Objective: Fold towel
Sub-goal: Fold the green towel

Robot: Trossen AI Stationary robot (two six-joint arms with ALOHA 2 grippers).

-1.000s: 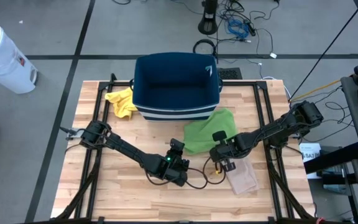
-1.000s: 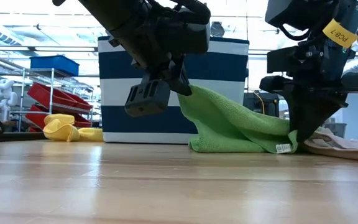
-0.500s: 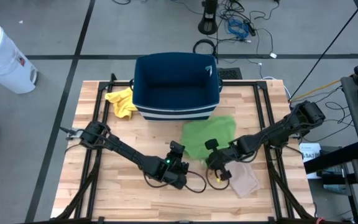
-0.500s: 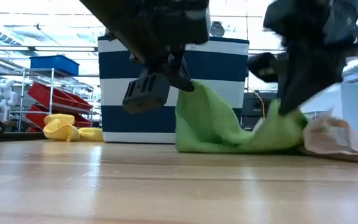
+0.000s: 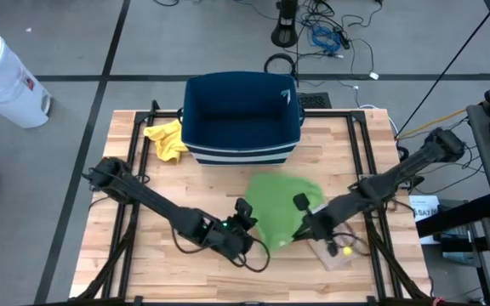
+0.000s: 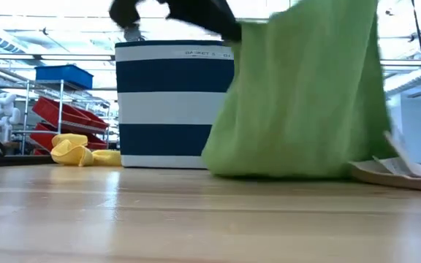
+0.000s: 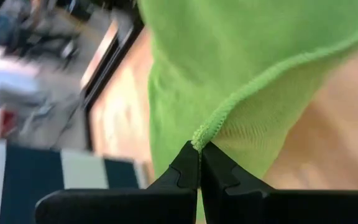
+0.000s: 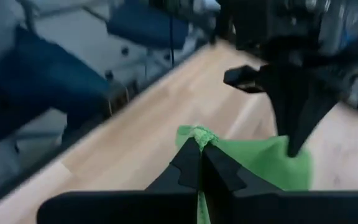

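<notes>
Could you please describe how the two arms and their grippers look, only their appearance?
Both arms are dark, slim and jointed. The left arm shows a small green light near its wrist. The right arm is black with a yellow label near its wrist. Each gripper, left and right, has two flat black fingers with notched inner edges.

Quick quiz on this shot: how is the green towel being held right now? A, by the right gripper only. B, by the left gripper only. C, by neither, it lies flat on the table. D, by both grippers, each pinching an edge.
D: the left gripper and the right gripper are each shut on an edge of the green towel, which hangs lifted in the low view.
</notes>
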